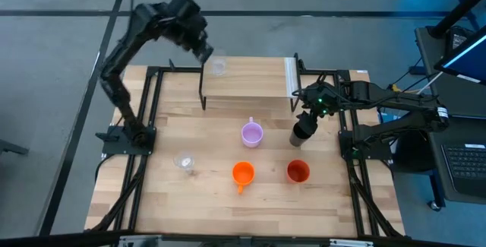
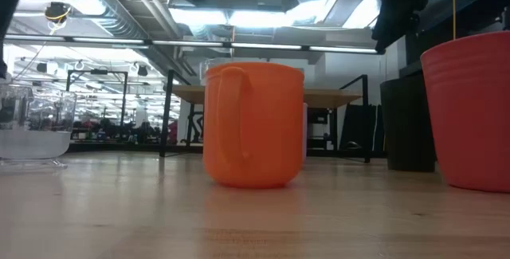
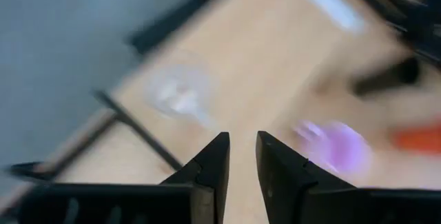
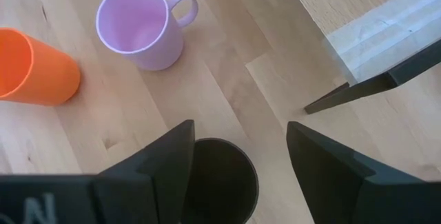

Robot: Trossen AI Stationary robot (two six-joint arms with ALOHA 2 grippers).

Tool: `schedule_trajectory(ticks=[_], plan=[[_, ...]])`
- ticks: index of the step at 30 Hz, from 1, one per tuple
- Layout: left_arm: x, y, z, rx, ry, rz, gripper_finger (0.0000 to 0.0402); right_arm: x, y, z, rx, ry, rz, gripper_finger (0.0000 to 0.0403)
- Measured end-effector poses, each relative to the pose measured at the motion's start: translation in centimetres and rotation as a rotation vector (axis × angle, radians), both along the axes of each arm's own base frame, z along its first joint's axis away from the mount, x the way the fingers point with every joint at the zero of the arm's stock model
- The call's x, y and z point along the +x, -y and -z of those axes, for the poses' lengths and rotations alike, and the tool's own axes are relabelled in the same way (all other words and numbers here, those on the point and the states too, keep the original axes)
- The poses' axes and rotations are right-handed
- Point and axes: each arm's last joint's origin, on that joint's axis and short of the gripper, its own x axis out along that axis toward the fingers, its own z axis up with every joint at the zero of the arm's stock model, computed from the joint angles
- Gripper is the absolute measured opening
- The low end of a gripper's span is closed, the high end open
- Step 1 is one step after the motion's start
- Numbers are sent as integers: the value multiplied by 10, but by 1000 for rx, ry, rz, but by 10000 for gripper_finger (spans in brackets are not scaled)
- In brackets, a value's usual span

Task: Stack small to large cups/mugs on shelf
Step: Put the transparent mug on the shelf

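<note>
The shelf (image 1: 247, 80), a light-wood board on black wire legs with a white strip (image 1: 291, 76) at its right end, stands at the table's far side. One clear glass (image 1: 219, 67) stands on it. My left gripper (image 1: 203, 49) hangs raised just left of that glass, fingers nearly together, holding nothing. My right gripper (image 4: 241, 141) is open above the upright black cup (image 4: 219, 179), apart from it in the low view. The lilac mug (image 1: 252, 134), orange handled mug (image 1: 242, 173), orange-red cup (image 1: 298, 172) and a second clear glass (image 1: 184, 162) stand on the table.
A black frame (image 1: 156, 118) borders the tabletop on both sides. The shelf's near right leg (image 4: 344, 93) stands close beside my right gripper. Bare wood lies between the cups and the table's near edge (image 1: 243, 224), and on the shelf between the glass and the strip.
</note>
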Motion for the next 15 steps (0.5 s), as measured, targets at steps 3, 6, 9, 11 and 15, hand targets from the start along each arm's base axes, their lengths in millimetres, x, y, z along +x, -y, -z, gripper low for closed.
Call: schedule_trajectory(ticks=[3,6,9,11,15], plan=[[-8,49,-21,-3,89,115,68,0,0,0,0,0,1,232],[-22,93,-37,-1,165,214,68,0,0,0,1,1,2,232],[-37,127,-47,19,209,264,68,0,0,0,0,1,1,232],[-45,144,-49,66,212,257,68,0,0,0,1,2,4,232],[-54,165,-32,71,148,220,61,0,0,0,1,3,6,232]])
